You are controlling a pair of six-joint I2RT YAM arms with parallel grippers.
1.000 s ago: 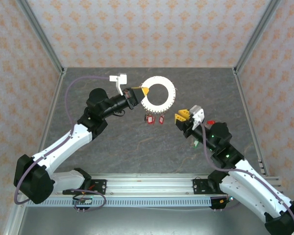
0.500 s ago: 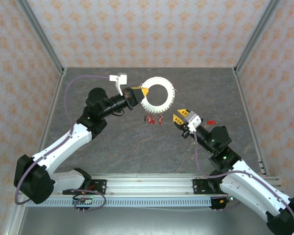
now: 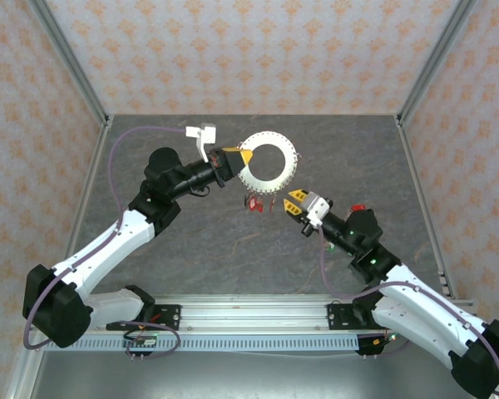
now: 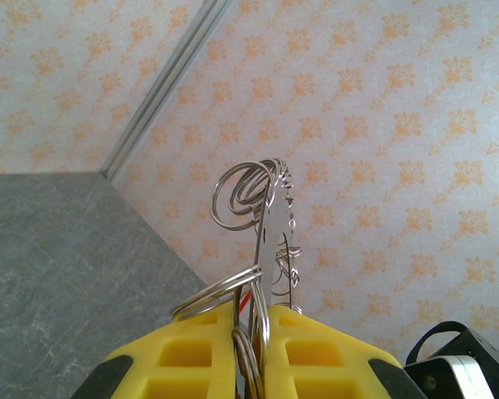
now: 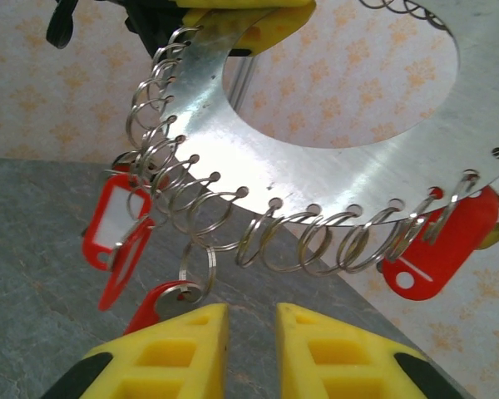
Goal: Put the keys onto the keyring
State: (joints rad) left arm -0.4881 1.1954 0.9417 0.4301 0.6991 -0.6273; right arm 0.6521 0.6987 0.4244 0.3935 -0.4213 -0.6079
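The left gripper [image 3: 244, 155] is clamped tight on the keyring [image 3: 290, 163] at its nine o'clock edge, holding it up over mid-table. A few red keys [image 3: 254, 204] dangle from its six o'clock rim. The right gripper [image 3: 292, 201] sits at the ring's five o'clock. Its fingers are barely parted with nothing between them.

The left jaws clamp the keyring [image 3: 271, 179] at its 9 o'clock edge, over the grey table [image 3: 191, 241]. Red keys [image 3: 254, 204] dangle from its 6 o'clock rim. The right jaws hover at the keyring's 5 o'clock, just beside those keys.
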